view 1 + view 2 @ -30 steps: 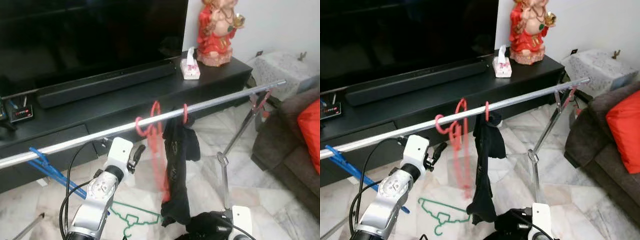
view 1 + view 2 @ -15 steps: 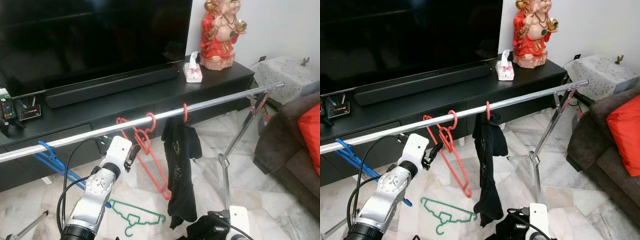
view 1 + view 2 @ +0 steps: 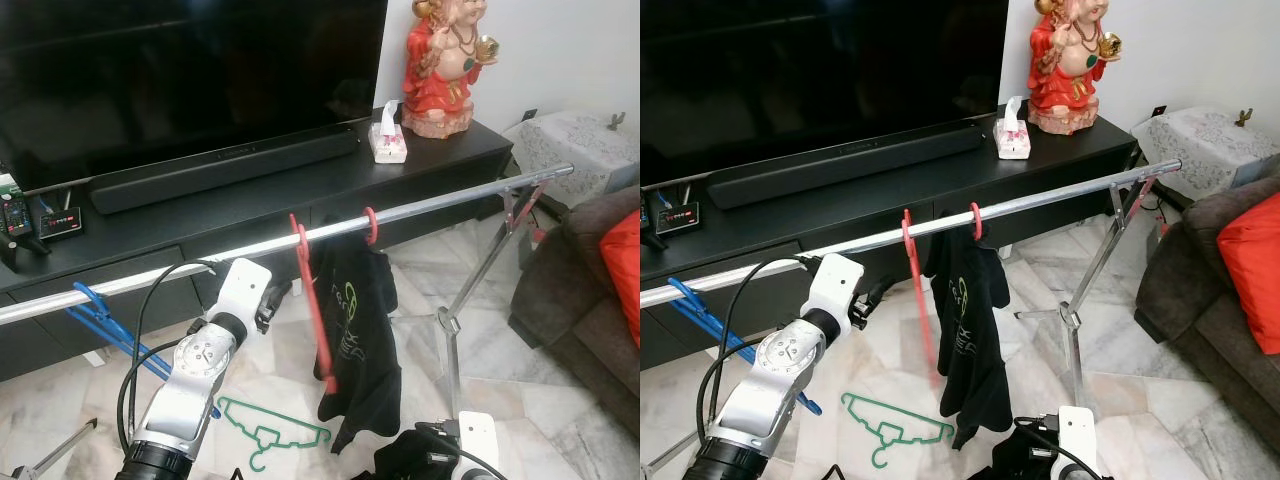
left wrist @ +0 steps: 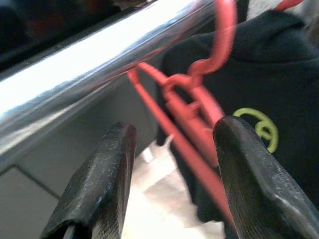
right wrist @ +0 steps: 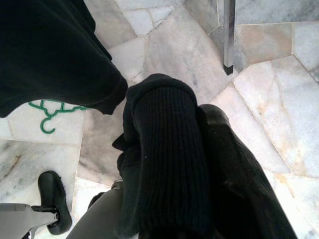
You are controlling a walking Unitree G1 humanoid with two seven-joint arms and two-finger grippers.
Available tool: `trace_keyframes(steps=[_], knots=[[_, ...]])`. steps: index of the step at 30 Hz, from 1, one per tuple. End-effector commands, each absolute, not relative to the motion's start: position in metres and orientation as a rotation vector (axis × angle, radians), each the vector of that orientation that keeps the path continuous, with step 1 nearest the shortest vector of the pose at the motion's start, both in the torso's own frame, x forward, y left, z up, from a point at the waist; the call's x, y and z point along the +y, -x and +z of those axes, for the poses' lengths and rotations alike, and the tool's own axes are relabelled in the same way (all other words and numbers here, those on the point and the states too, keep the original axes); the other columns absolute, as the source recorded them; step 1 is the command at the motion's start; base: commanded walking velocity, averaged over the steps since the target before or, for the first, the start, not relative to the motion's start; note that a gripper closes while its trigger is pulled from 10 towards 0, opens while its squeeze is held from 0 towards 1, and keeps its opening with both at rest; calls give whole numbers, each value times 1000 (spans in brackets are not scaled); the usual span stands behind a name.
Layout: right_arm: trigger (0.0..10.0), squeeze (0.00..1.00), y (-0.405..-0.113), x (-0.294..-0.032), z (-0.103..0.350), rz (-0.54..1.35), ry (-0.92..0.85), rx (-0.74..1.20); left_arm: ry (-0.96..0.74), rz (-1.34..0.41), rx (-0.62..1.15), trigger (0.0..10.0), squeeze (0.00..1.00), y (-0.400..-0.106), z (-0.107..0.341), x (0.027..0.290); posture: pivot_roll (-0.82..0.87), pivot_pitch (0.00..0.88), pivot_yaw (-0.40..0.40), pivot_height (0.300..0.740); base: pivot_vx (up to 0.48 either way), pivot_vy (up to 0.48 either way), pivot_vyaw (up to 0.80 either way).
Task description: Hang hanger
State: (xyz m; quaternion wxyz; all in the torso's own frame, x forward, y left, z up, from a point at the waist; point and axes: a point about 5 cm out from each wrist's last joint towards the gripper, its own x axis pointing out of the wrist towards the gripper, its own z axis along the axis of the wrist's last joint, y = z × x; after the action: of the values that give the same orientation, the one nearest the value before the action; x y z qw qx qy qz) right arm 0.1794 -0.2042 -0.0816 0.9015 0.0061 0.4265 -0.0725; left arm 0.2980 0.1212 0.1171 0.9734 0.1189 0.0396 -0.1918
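Observation:
An empty red hanger (image 3: 312,300) hangs by its hook on the silver rail (image 3: 450,203), edge-on to me. Right beside it a black T-shirt (image 3: 358,330) with a green print hangs from a second red hook (image 3: 370,222). My left gripper (image 3: 276,297) is raised just under the rail, left of the empty hanger, and stands open. In the left wrist view the red hanger (image 4: 192,99) lies beyond the spread fingers (image 4: 109,164), untouched. Low at the front, my right gripper (image 5: 199,117) is shut on a black knit cloth (image 5: 164,149) that drapes over it.
A blue hanger (image 3: 100,320) hangs at the rail's left end. A green hanger (image 3: 275,435) lies on the marble floor. The rack's leg (image 3: 450,330) stands to the right. A black TV stand (image 3: 440,150) lies behind, and a sofa (image 3: 590,300) with a red cushion sits far right.
The red hanger has swung from a tilted, tangled pose to hang straight on the rail. The T-shirt has turned and now shows its green print. The view has shifted slightly.

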Motion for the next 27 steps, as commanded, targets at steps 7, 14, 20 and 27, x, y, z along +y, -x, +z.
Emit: trace_keyframes(steps=[7, 14, 20, 27], knots=[[10000, 0, -181, -207, -80, -160, -16, 877, -216, -436, 92, 10000, 0, -299, 122, 113, -60, 10, -46, 740, 0, 0, 0], [10000, 0, -182, -207, -80, -161, -19, 875, -277, -464, 180, 10000, 0, -308, 104, 115, -61, 20, -53, 740, 0, 0, 0], [10000, 0, -182, -206, -80, -164, -25, 874, -310, -474, 215, 10000, 0, -320, 99, 117, -66, 21, -53, 740, 0, 0, 0], [10000, 0, -183, -207, -80, -162, -25, 875, -334, -417, 179, 10000, 0, -331, 107, 118, -61, 27, -63, 740, 0, 0, 0]])
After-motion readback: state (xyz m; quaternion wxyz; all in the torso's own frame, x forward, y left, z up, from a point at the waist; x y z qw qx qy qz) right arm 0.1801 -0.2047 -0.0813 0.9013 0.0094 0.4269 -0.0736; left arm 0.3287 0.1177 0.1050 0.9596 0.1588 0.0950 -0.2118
